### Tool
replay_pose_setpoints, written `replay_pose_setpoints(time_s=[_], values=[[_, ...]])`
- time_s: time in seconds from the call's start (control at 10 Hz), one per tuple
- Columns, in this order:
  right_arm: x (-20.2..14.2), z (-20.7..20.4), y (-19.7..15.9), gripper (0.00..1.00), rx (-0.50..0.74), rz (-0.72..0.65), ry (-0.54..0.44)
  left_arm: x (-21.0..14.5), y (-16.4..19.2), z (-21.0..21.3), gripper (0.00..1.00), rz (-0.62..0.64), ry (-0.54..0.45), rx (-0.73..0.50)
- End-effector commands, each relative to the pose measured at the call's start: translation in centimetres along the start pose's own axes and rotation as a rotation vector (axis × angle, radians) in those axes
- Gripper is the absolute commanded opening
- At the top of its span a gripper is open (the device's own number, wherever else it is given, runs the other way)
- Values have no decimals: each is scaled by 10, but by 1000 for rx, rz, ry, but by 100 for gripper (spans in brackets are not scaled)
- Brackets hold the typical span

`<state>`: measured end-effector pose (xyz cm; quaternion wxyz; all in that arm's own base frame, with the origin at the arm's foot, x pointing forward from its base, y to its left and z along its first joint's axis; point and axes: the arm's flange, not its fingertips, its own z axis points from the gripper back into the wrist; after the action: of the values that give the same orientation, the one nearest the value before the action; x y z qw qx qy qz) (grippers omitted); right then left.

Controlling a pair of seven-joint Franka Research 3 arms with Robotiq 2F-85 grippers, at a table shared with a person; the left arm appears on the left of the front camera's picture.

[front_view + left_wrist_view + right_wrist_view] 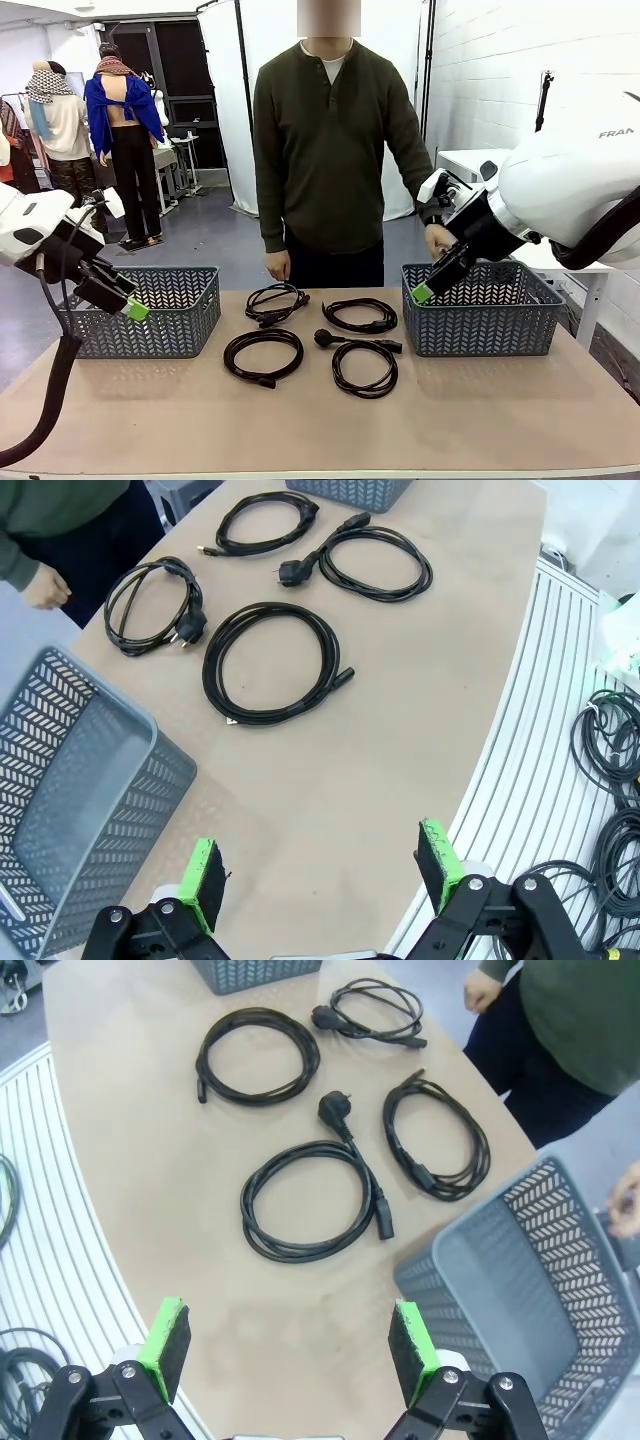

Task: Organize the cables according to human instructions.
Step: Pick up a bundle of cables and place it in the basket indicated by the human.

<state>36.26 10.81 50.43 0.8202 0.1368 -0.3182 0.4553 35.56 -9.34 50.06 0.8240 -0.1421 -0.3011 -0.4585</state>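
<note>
Four black coiled cables lie mid-table between two baskets: back left (272, 318), back right (362, 329), front left (265, 380), and front right with its round plug (324, 338). My left gripper (135, 308) hangs open beside the left basket, and in its wrist view (325, 875) the nearest coil (330, 650) lies ahead of it. My right gripper (422, 293) hangs open at the right basket's near corner, well back from the plugged coil (330, 1110) in its own view (290, 1360). The human (320, 150) stands at the far side.
A grey woven basket (150, 312) sits at table left, another (485, 310) at table right. One of the person's hands (438, 238) is at the right basket's far rim; the other (277, 265) hangs by the table's far edge. Spare cables (605, 740) lie on a white slatted surface beside the table.
</note>
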Motion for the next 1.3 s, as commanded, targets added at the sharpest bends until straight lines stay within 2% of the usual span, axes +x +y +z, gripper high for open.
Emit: replay_pose_setpoints(time_s=[0.0,1.2], values=[[0,-3,-2,100,10,-6,-11,-2,2,-1,100,-4,-7,-15],[0,-3,-2,100,10,-6,-11,-2,2,-1,100,-4,-7,-15]])
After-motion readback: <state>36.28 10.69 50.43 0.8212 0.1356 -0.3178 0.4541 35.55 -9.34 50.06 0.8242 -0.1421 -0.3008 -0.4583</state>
